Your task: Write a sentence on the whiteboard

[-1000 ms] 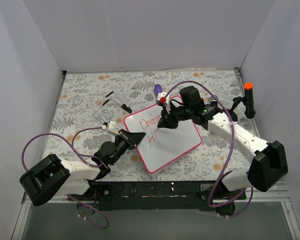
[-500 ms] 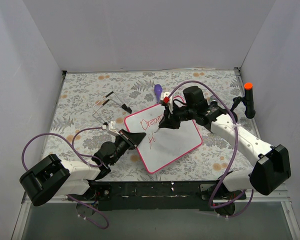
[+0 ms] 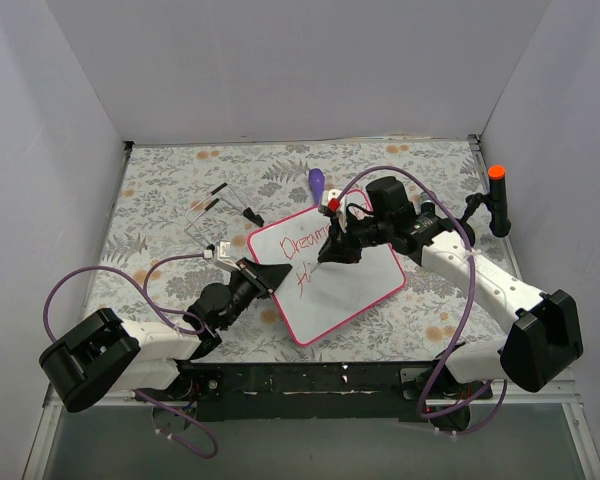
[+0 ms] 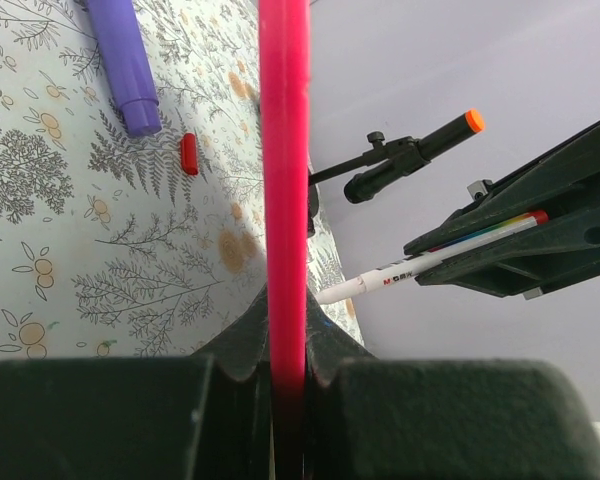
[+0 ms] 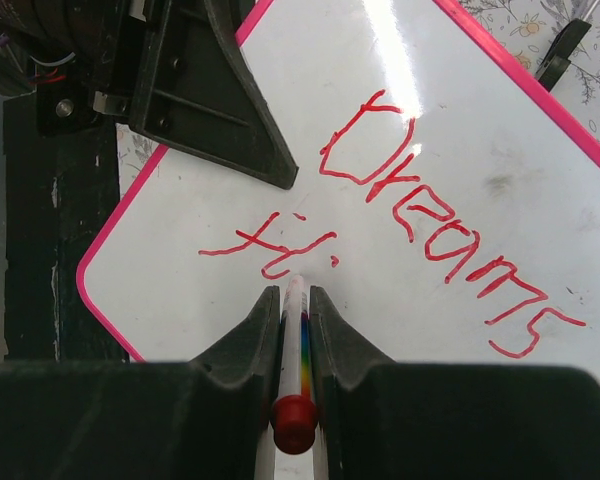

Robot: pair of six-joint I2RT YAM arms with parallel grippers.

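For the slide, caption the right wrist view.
Right gripper, shut on a marker, tip at the whiteboard beneath red "Dreams" and a few second-line strokes.

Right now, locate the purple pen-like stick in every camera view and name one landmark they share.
Top external: the purple stick lies upper centre, just beyond the far edge of the pink-framed whiteboard.
Left wrist: upper left, lying left of the board's pink edge.
Right wrist: not in view.
Shared landmark: the whiteboard with its pink frame, visible in all three views.
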